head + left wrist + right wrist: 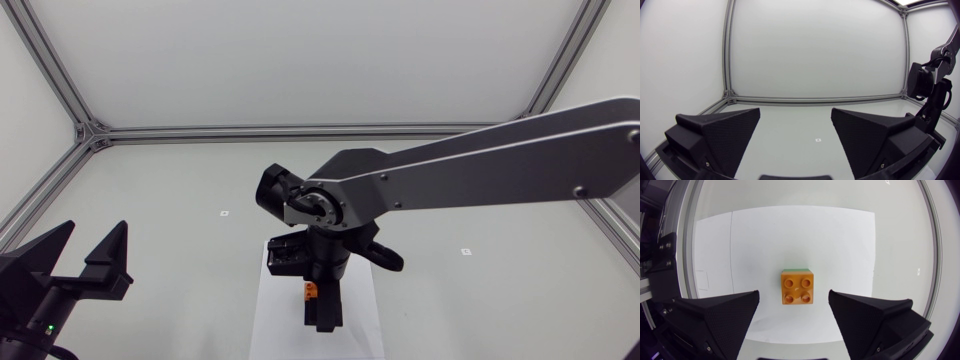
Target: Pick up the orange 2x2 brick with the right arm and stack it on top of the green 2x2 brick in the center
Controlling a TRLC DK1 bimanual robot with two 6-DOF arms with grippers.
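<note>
Orange 2x2 brick (798,287), four round studs up, sits on the green 2x2 brick (797,270), of which only a thin edge shows. Both lie below the right gripper (794,292), between its spread, textured wedge fingers (720,317), touching neither. The stack rests on a white sheet (840,240) near the middle of the tabletop's (200,180) near edge. Left gripper (795,111): fingers apart, holding nothing, at the near left corner.

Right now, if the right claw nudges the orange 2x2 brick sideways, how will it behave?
Probably rigid: the orange 2x2 brick looks like hard plastic with four studs. It sits over the green 2x2 brick, so a nudge would likely slide or tip both together on the white sheet. Its flat sides shouldn't roll.
</note>
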